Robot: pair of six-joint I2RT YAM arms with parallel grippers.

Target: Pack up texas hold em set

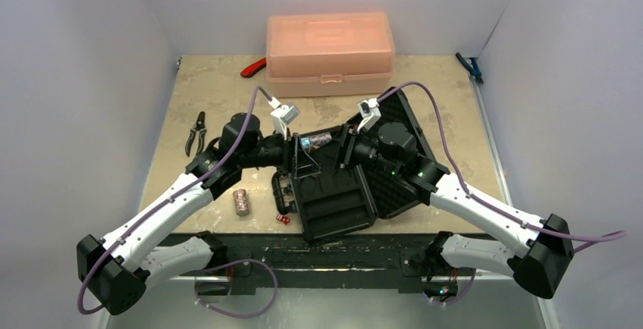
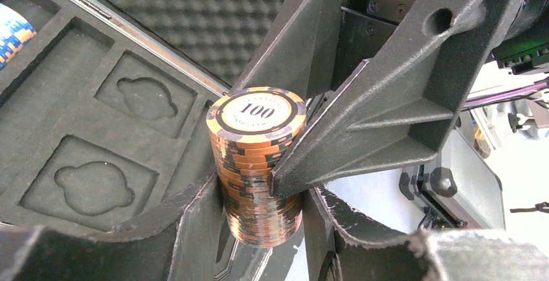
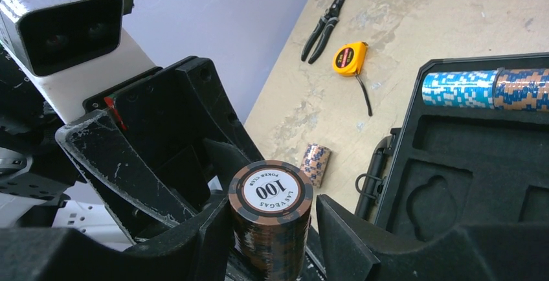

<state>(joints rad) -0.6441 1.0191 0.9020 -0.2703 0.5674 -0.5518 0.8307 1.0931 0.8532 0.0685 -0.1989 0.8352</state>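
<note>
Currently, the brown-and-orange chip stack (image 2: 256,158) stands upright between both grippers over the foam tray of the open briefcase (image 1: 334,200).

The top chip reads "100", ringed by "LAS VEGAS" and "POKER CLUB". The left gripper (image 2: 262,193) has its jaws clamped on the stack's lower part. The right gripper (image 3: 268,206) brackets the stack from the opposite side with one finger touching; whether it presses cannot be told. A blue chip roll (image 3: 456,88) lies in a tray slot. A loose stack (image 3: 316,162) lies sideways on the table (image 1: 220,86) near the case handle, with red dice (image 1: 282,217) close by. The label on the yellow tape measure (image 3: 349,59) is unreadable.
</note>
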